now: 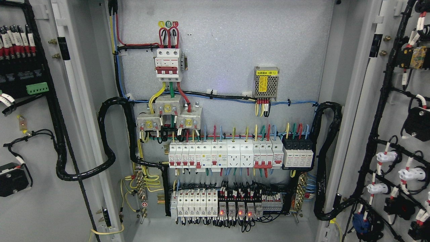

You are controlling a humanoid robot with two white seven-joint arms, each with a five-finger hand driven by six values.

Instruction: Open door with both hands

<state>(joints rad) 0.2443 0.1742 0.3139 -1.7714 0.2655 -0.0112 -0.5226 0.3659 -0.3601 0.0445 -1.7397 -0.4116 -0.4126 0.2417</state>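
Both doors, left door (37,134) and right door (396,134), stand swung wide; cabinet (218,67) interior with breakers (225,154) exposed. Opening looks done. No hands in view, state untellable.

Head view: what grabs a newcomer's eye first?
Both cabinet doors stand wide open, the left door and right door showing wired backs. On the back panel, the main breaker with red loops sits upper centre, above a long row of white breakers. Red indicator lights glow bottom centre; no robot hands show.
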